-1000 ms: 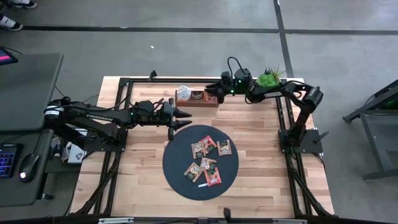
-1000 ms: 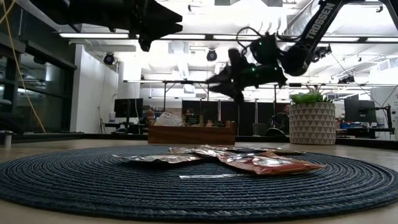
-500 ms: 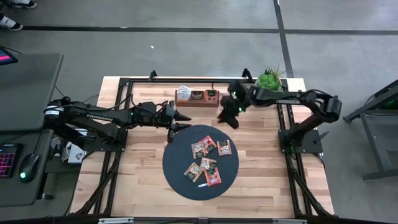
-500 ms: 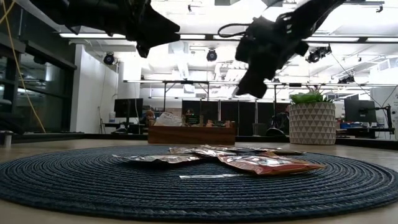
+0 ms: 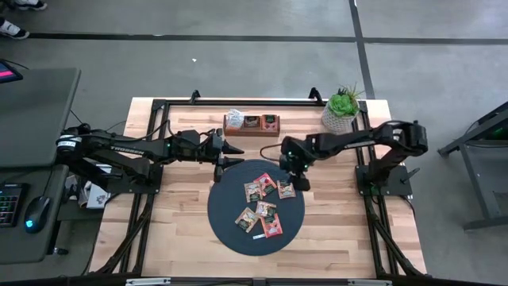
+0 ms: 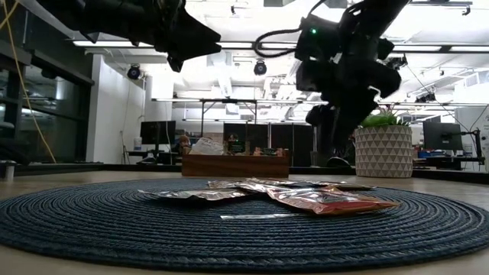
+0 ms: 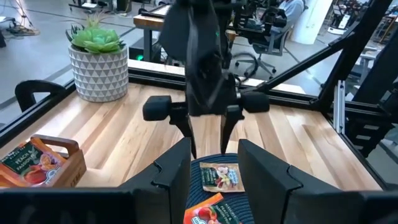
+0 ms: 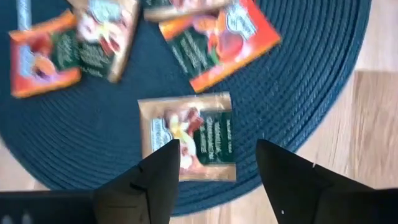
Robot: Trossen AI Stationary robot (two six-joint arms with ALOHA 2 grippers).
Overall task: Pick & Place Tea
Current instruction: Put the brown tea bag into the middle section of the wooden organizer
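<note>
1. "TROSSEN" runs in pale capitals along the left arm (image 5: 119,148), lying beside the dark round mat (image 5: 226,213) in the high view.
2. "PEACH & PASSIONFRUIT" can be partly read on a sachet (image 7: 28,162) standing in the wooden box (image 7: 65,168), near the potted plant (image 7: 98,59).
3. Printing on the sachets lying on the mat is too small to read.

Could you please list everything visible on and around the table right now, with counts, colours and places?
tea sachets: six, orange, red and brown-green, on the mat
mat: one, dark blue, round, table centre
wooden box: one, brown, far table edge, holding more sachets
potted plant: one, green in white pot, far right corner
table: one, light wood
left gripper: open, empty, hanging beside the mat's far-left edge
right gripper: open, empty, above the sachet at the mat's far-right edge
</note>
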